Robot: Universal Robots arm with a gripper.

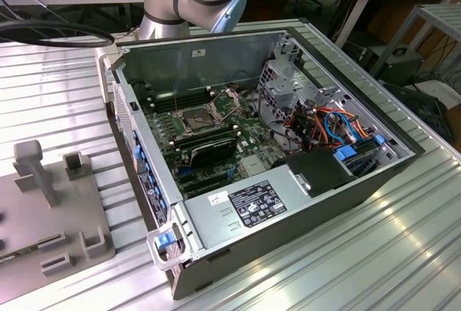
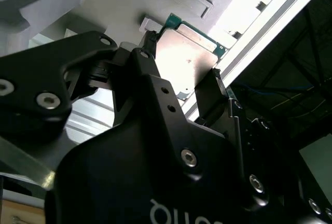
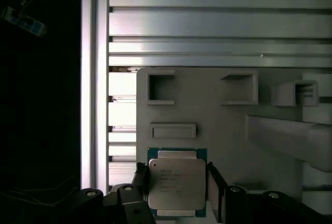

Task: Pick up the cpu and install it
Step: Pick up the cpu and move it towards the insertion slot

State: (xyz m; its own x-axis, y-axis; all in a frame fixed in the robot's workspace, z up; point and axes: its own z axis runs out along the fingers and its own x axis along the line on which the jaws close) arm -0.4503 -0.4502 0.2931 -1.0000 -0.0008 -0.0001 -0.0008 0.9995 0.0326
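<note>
The cpu (image 3: pixel 175 186) is squeezed between the two fingers (image 3: pixel 215 182) of the gripper (image 3: pixel 177 178), over the grey tray (image 3: pixel 223 125) on the ribbed table (image 3: pixel 218 27).

Metal and matt plastic are meeting at the fixture.
The cpu (image 3: pixel 175 185) is showing a smooth, satin silvery-grey metal lid over a green board edge, and the gripper (image 3: pixel 176 182) is looking matt black with shiny screw heads. The grey fixture plate (image 3: pixel 228 125) is appearing matt and plastic, the table (image 3: pixel 207 27) is gleaming as ribbed bare aluminium, and the computer case (image 1: pixel 216 55) is showing dull grey sheet metal.
</note>
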